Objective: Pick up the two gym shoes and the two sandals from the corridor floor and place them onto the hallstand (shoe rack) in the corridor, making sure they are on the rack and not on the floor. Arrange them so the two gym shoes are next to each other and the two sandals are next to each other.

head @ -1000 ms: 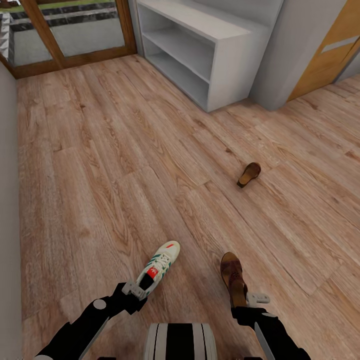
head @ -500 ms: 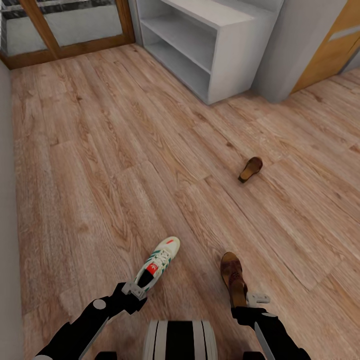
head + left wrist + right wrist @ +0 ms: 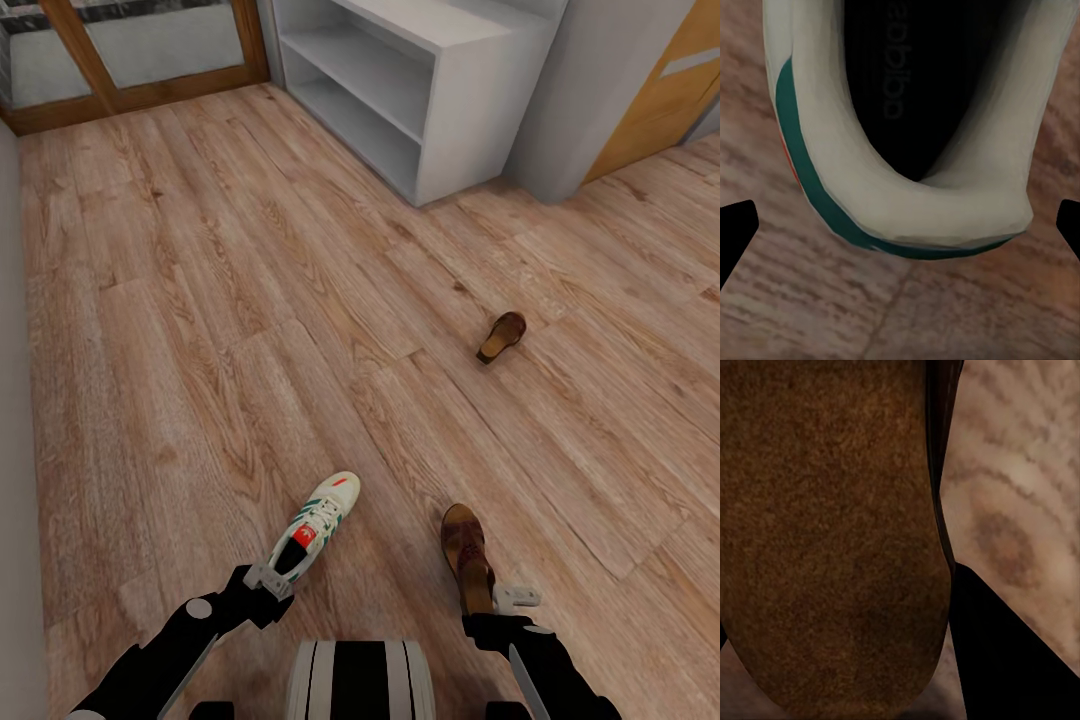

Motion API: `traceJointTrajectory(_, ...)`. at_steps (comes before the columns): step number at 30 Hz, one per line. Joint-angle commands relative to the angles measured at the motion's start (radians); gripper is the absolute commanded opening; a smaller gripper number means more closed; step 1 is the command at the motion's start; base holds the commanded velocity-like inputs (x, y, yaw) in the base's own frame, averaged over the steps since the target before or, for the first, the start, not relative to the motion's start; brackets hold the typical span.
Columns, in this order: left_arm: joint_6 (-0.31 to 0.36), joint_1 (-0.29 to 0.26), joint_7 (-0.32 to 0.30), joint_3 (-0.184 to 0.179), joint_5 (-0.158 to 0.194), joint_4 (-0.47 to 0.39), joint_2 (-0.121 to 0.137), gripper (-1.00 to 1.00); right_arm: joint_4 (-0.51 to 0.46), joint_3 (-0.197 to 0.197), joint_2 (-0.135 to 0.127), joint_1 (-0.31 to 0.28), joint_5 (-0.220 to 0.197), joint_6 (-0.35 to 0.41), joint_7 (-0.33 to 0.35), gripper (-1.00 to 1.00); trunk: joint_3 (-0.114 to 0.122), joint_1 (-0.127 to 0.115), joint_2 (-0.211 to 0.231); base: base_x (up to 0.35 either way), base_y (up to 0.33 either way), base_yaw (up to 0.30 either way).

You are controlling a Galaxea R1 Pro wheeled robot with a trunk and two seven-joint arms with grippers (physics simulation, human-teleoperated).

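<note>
Shoe rack (image 3: 440,110), both tiers bare; nothing placed yet. Floor (image 3: 200,330): one sandal (image 3: 501,337) lying loose midway. My left hand (image 3: 268,582) is open around a sneaker's heel, my right hand (image 3: 500,598) grips another sandal (image 3: 466,555); second sneaker unseen

You face wood-grain plank flooring (image 3: 200,300); a white two-tier open bench (image 3: 420,90) stands beyond it; a wood-framed glass door (image 3: 130,50) sits beside that; a grey wall (image 3: 590,90) rises alongside.
</note>
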Motion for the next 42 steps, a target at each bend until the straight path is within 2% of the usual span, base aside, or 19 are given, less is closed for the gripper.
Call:
traceJointTrajectory(1, 0.005, 0.000, -0.002, -0.001, -0.005, -0.002, 0.001, 1.00, -0.002, 0.000, 0.000, 0.000, -0.003, 0.006, -0.003, -1.00, -0.001, 0.000, 0.000, 0.000, 0.000, 0.000)
traceJointTrajectory(42, 0.003, 0.000, -0.001, -0.001, -0.005, -0.002, 0.003, 1.00, -0.002, 0.000, -0.001, 0.000, -0.003, 0.008, -0.003, -1.00, -0.001, 0.000, 0.000, 0.021, -0.014, 0.000)
